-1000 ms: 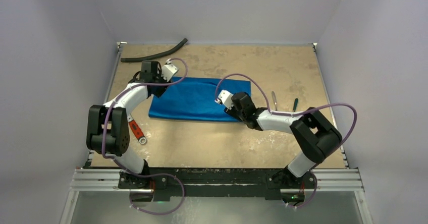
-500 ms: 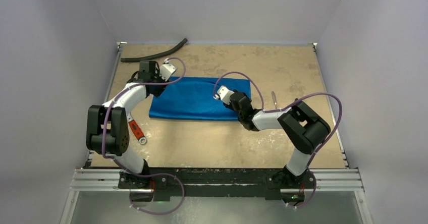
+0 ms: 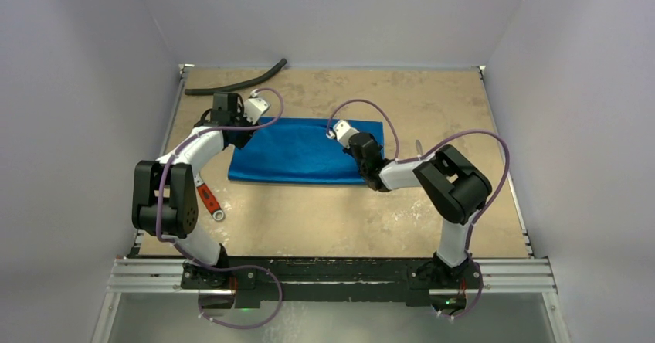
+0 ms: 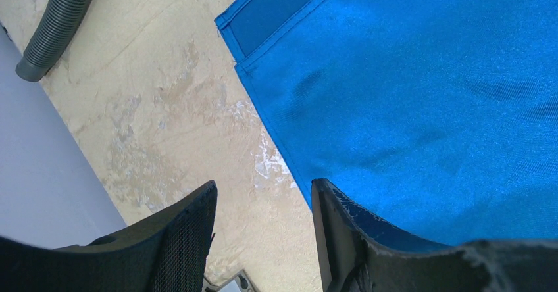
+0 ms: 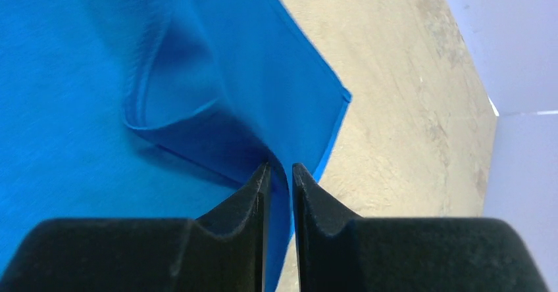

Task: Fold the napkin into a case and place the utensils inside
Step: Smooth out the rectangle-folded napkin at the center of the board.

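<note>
From above, the napkin (image 3: pixel 301 151) lies as a shiny blue oblong at centre frame on the table (image 3: pixel 324 219), its long side running left to right. The left gripper (image 3: pixel 236 137) sits at its left end and the right gripper (image 3: pixel 357 151) over its right end. A black hose (image 3: pixel 239 84) lies at upper left, a red-handled wrench (image 3: pixel 207 198) under the left arm, and a thin silver utensil (image 3: pixel 418 147) (fork or spoon, I cannot tell) peeks past the right arm. In the left wrist view, the left gripper (image 4: pixel 263 200) is spread over the napkin (image 4: pixel 421 88) edge, with the hose (image 4: pixel 56 22) at upper left. In the right wrist view, the right gripper (image 5: pixel 281 173) is pressed nearly together, pinching a raised fold of napkin (image 5: pixel 99 108). Since a second ago the right arm has swung towards upper left; the left has stayed.
</note>
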